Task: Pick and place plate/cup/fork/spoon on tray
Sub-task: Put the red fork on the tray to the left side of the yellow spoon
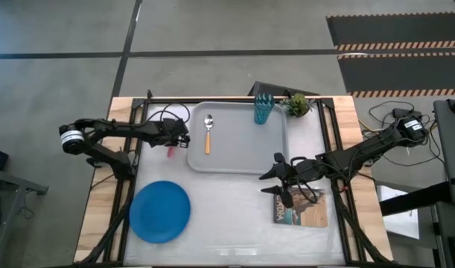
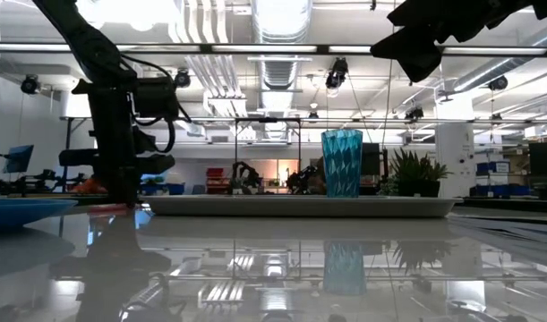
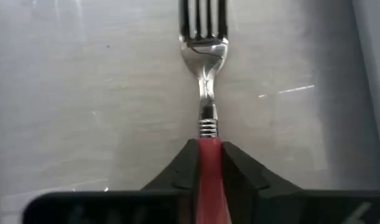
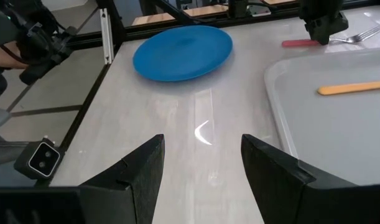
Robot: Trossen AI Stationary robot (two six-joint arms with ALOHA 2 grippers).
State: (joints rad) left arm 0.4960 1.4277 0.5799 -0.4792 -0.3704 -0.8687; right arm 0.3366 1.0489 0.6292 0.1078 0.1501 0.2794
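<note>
Presently the fork [image 3: 205, 81], light, stiff and slippery, is clamped at its pink handle by the closed left gripper [image 3: 208, 163] near the worktop's left edge

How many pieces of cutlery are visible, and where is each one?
2. The spoon lies on the tray, at its left part. The fork lies on the table beside the tray's left edge, its handle clamped in the left gripper.

Two black jointed arms, white-banded bases, looped black cables, wedge-shaped claw fingers [image 4: 143, 171].
</note>
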